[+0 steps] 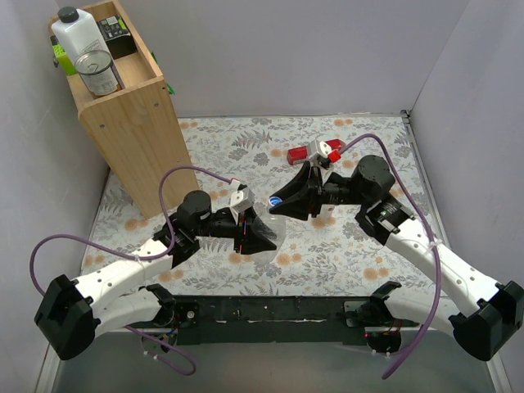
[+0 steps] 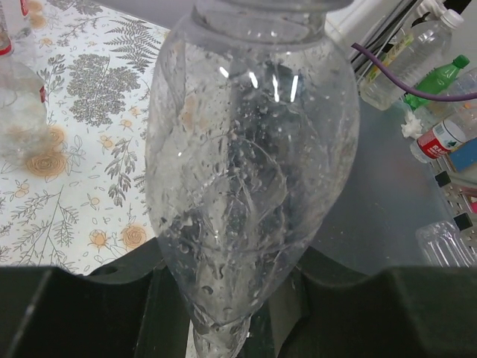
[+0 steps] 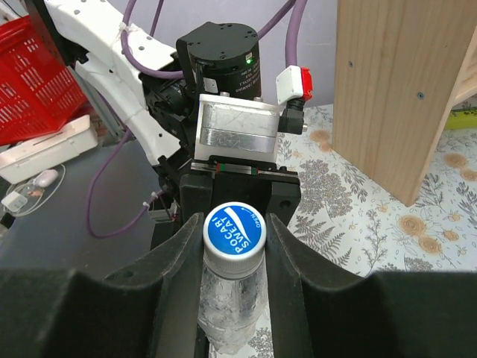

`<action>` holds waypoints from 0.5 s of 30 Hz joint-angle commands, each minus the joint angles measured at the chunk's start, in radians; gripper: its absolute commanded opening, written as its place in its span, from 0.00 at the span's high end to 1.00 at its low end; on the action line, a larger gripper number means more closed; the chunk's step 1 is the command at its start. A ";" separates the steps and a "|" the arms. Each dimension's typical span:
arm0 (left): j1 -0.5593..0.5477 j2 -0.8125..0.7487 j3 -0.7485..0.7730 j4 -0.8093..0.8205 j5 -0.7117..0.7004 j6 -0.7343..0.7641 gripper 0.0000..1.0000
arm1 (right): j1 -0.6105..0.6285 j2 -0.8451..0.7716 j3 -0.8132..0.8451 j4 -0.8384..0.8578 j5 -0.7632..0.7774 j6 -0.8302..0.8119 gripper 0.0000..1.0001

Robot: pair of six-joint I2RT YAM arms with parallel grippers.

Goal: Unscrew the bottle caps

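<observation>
I have one clear bottle (image 2: 246,171) between my two arms, over the middle of the floral desk (image 1: 368,246). My left claw (image 1: 254,236) is clamped on its body. In the left wrist view the plastic fills the frame, crumpled and beaded with droplets on the inside, with my black fingers (image 2: 74,306) pressed in on either side low down. My right claw (image 1: 282,201) faces the left one from the other end and is closed on the bottle cap (image 3: 235,231). That cap is blue with white lettering (it reads POCARI SWEAT), and it sits on the neck. A finger touches it on each side, so I see no gap between pad and cap. The bottle runs from claw to claw, neck toward my right arm and body toward my left. Behind the cap, the right wrist view shows my left wrist head-on, with purple cables looping off it. A wooden shelf box (image 1: 139,139) stands at the far left of the desk, with a white jug (image 1: 78,33) and a tin can (image 1: 98,72) on top. A second clear bottle (image 2: 19,112) stands on the desk at the left edge of my left wrist view. A small red object (image 1: 299,154) lies beyond my right claw (too small for me to tell what it is).
</observation>
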 commanded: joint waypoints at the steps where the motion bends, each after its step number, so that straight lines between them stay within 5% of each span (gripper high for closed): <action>1: -0.006 0.001 0.027 0.022 0.005 0.013 0.92 | -0.011 -0.018 0.012 -0.074 0.003 -0.066 0.72; 9: -0.006 -0.026 0.029 -0.035 -0.164 0.041 0.92 | -0.043 -0.069 0.030 -0.176 0.117 -0.066 0.18; 15: -0.004 -0.037 0.037 -0.079 -0.331 0.047 0.92 | -0.054 -0.095 0.035 -0.233 0.261 -0.009 0.12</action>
